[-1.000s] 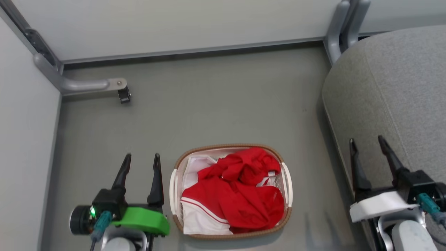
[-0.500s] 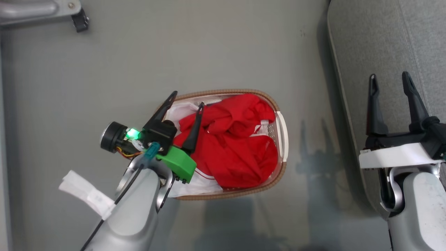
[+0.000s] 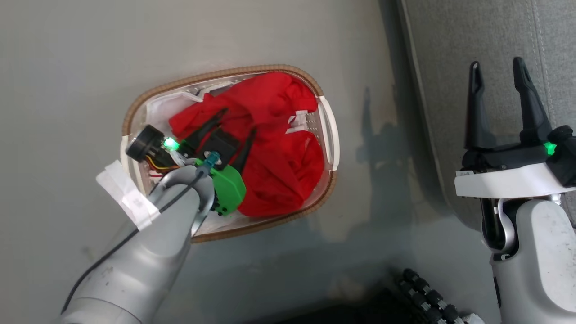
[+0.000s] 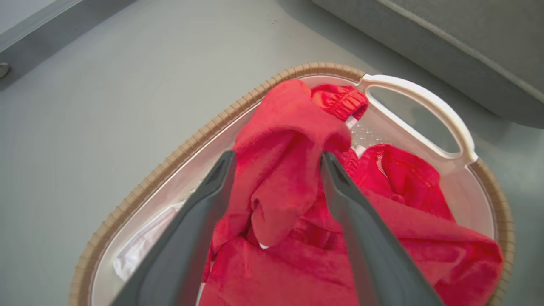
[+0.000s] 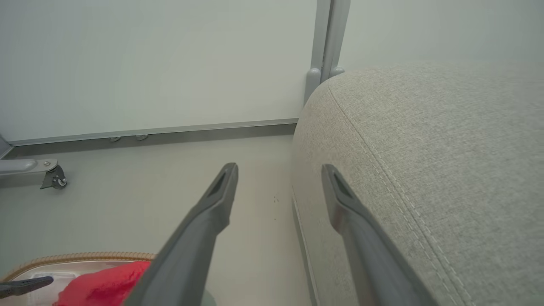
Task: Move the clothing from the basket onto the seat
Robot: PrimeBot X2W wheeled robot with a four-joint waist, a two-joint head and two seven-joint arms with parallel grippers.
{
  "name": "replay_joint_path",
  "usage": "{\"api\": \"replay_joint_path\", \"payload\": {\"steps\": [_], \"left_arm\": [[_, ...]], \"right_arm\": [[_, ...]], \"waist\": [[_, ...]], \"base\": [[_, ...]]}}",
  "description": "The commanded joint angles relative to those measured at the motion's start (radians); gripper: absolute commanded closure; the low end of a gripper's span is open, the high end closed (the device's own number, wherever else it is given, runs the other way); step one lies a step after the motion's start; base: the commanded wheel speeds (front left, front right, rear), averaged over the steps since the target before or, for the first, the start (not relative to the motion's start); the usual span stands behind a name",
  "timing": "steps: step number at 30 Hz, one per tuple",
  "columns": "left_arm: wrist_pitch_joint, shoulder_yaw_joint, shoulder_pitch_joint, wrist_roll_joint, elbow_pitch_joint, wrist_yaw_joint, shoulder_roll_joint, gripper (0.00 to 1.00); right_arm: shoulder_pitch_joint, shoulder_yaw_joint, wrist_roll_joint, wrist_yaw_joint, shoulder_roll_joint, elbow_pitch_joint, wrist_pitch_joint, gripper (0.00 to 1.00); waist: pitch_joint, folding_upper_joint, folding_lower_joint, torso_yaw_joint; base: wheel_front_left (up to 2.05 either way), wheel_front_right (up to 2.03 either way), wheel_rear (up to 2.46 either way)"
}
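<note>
The red clothing [image 3: 274, 148] lies heaped in the white basket [image 3: 330, 130] with its brown woven rim, on the grey floor. My left gripper [image 3: 237, 120] is open and coming down towards the heap. In the left wrist view its fingers straddle a raised red fold of the clothing [image 4: 280, 170], the basket [image 4: 420, 102] around it. My right gripper [image 3: 496, 71] stands open and empty over the edge of the grey seat [image 3: 450, 54]. The right wrist view has the right gripper [image 5: 278, 170] at the seat [image 5: 425, 161] corner, with the basket [image 5: 85, 256] low at the left.
White fabric [image 3: 157, 105] lies under the red heap at the basket's left end. A pale wall [image 5: 148, 63] with a metal frame post [image 5: 327, 42] and a caster foot [image 5: 53, 178] stands beyond. A black ribbed hose [image 3: 427, 294] shows at the bottom.
The head camera has tipped down and shifted. My left gripper has gone from beside the basket, over its rim, down to just above the red heap. The right gripper has stayed by the seat.
</note>
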Motion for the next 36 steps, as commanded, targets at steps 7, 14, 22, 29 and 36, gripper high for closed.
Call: {"api": "replay_joint_path", "payload": {"steps": [7,14,22,29,36], "left_arm": [[0.001,0.004,-0.090,0.001,0.113,0.016,0.010,0.00],[0.001,0.012,-0.123,-0.021,0.123,0.028,-0.014,1.00],[0.001,0.007,-0.078,-0.044,0.072,0.013,-0.025,1.00],[0.001,0.007,-0.012,-0.058,-0.026,0.001,-0.008,1.00],[0.001,-0.018,0.039,-0.077,-0.113,-0.010,0.020,1.00]], "right_arm": [[-0.017,0.024,0.027,-0.001,-0.002,-0.010,-0.005,0.00],[-0.023,0.028,0.029,-0.001,-0.002,-0.005,-0.005,0.00],[-0.021,0.018,0.004,-0.001,-0.002,0.025,-0.005,0.00],[0.021,0.005,-0.034,-0.001,-0.003,0.069,-0.005,0.00],[0.097,-0.014,-0.077,-0.001,-0.003,0.123,-0.005,0.00]], "waist": [[0.098,-0.0001,-0.0002,-0.097],[0.100,-0.0001,-0.0002,-0.092],[0.040,-0.0001,-0.0002,-0.045],[-0.089,-0.0001,-0.0002,0.023],[-0.267,-0.0001,-0.0002,0.090]], "base": [[0.00,0.00,0.00],[0.00,0.00,0.00],[0.00,0.00,0.00],[0.00,0.00,0.00],[0.00,0.00,0.00]]}}
